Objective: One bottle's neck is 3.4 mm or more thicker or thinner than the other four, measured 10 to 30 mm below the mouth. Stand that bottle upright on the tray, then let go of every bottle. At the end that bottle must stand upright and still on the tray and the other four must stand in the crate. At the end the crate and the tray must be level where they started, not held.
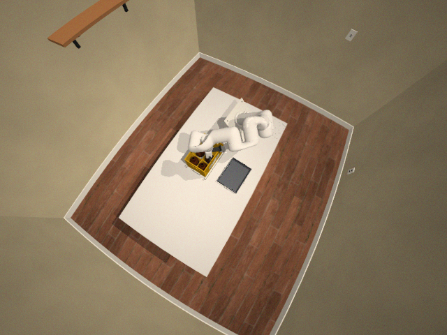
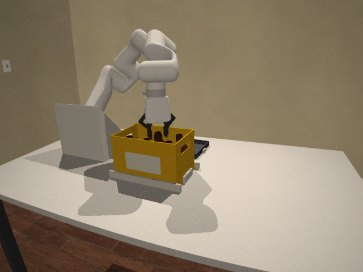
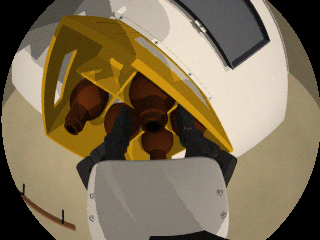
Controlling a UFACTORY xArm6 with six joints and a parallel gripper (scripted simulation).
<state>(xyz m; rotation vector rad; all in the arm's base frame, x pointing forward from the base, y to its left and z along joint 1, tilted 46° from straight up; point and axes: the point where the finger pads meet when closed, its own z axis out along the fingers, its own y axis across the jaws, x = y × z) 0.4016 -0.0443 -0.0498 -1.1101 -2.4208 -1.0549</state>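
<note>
The yellow crate (image 1: pixel 196 169) (image 2: pixel 117 152) (image 3: pixel 70 142) stands level on the table and holds several brown bottles. My gripper (image 2: pixel 158 136) (image 3: pixel 153 112) points down over it and is open, its black fingers on either side of one bottle's neck (image 2: pixel 157 136) (image 3: pixel 152 117), with gaps on both sides. That bottle stands upright in the crate. Another bottle (image 1: pixel 194 159) (image 3: pixel 89 97) stands in a compartment apart from it; others are partly hidden by the fingers and crate walls. The dark tray (image 1: pixel 233 175) (image 2: pixel 201 144) (image 3: pixel 225 25) lies level beside the crate, with nothing on it. Neck differences cannot be told.
Low pale rails (image 2: pixel 146 179) edge the crate's base. The crate's raised walls and inner dividers surround the bottles closely. A grey upright panel (image 2: pixel 81 131) stands near the arm's base. The white table (image 1: pixel 180 223) (image 2: pixel 264 190) extends beyond the crate and tray.
</note>
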